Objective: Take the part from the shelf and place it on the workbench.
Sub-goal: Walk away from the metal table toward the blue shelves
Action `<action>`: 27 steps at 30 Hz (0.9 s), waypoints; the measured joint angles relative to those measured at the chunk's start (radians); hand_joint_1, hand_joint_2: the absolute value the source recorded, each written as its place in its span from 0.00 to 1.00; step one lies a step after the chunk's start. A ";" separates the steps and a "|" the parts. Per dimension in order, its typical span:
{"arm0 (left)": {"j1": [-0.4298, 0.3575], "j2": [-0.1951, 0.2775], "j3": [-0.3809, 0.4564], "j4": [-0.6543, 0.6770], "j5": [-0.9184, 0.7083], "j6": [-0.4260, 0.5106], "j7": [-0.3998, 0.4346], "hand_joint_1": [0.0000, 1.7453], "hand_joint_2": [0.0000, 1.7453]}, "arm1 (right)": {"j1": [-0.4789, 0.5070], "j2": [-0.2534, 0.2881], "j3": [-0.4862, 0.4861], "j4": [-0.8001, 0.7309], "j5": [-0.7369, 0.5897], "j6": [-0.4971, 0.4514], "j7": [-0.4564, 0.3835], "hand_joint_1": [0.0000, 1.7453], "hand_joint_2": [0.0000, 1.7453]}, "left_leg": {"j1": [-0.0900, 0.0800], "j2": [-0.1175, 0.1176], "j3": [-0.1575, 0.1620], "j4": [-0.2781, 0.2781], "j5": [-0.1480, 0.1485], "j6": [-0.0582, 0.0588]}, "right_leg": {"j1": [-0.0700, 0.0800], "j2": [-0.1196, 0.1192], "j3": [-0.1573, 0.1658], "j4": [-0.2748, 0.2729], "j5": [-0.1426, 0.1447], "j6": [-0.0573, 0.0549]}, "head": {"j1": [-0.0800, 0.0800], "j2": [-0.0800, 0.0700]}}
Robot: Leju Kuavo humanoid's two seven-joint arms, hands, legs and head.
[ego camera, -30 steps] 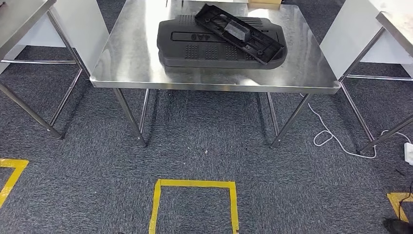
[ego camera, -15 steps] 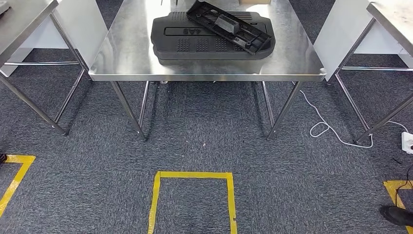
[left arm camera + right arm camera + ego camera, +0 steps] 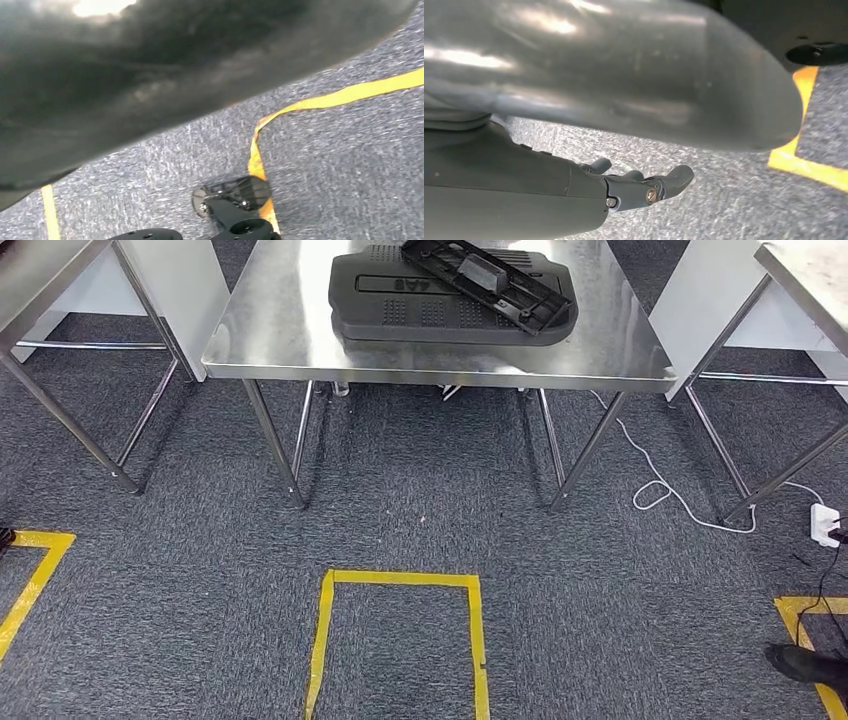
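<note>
Since the earlier frames our whole head view has shifted, so the camera has moved; the parts lie on the table as before. We see the stainless workbench (image 3: 280, 340) ahead of us, and on it a large black moulded part (image 3: 420, 310) lying flat, with a flatter black panel (image 3: 490, 285) resting across its top at an angle. Steel tables stand on either side, the left table (image 3: 40, 270) and the right table (image 3: 810, 275), each beside a white panel. On the grey carpet (image 3: 420, 510) in front of the workbench lies a yellow tape square (image 3: 400, 582), open toward us. A white cable (image 3: 665, 490) trails from under the workbench to a white socket (image 3: 825, 525) at the right. A dark shoe (image 3: 805, 665) shows at the lower right by more yellow tape.

Our right hand (image 3: 644, 187) hangs over the carpet, fingers loosely extended and holding nothing. Of our left hand (image 3: 150, 90) we see just a blurred dark mass close to the lens, and we cannot tell how its fingers lie.
</note>
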 joint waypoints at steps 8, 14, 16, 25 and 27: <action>0.003 -0.003 0.000 0.003 -0.002 -0.028 0.050 0.00 0.00 | -0.010 -0.004 0.002 0.000 0.012 -0.008 -0.006 0.00 0.00 | 0.001 0.038 -0.018 -0.001 0.038 -0.045 | 0.009 -0.018 0.194 -0.317 0.046 -0.024 | -0.002 0.000; 0.011 -0.002 0.000 0.005 -0.007 -0.060 0.074 0.00 0.00 | 0.000 -0.005 0.002 0.002 0.015 -0.014 -0.005 0.00 0.00 | 0.005 -0.003 -0.082 0.259 -0.137 -0.058 | 0.006 0.018 0.170 -0.320 0.078 -0.057 | -0.007 0.000; 0.012 -0.001 0.000 0.005 -0.011 -0.075 0.084 0.00 0.00 | 0.003 -0.005 0.002 0.003 0.016 -0.016 -0.005 0.00 0.00 | 0.006 -0.009 -0.028 0.204 -0.101 -0.057 | 0.007 0.038 0.167 -0.313 0.082 -0.053 | -0.007 0.000; 0.015 0.003 -0.001 0.004 -0.019 -0.095 0.116 0.00 0.00 | 0.000 -0.003 0.002 0.003 0.021 -0.028 -0.005 0.00 0.00 | 0.010 -0.022 0.082 -0.015 -0.049 -0.019 | 0.009 0.055 0.083 -0.231 0.068 -0.014 | -0.002 0.000; 0.016 0.004 -0.001 0.004 -0.019 -0.096 0.116 0.00 0.00 | -0.002 -0.003 0.002 0.003 0.021 -0.029 -0.005 0.00 0.00 | 0.010 0.003 0.075 -0.017 -0.045 -0.011 | 0.005 0.021 0.017 -0.105 0.016 -0.015 | 0.003 0.000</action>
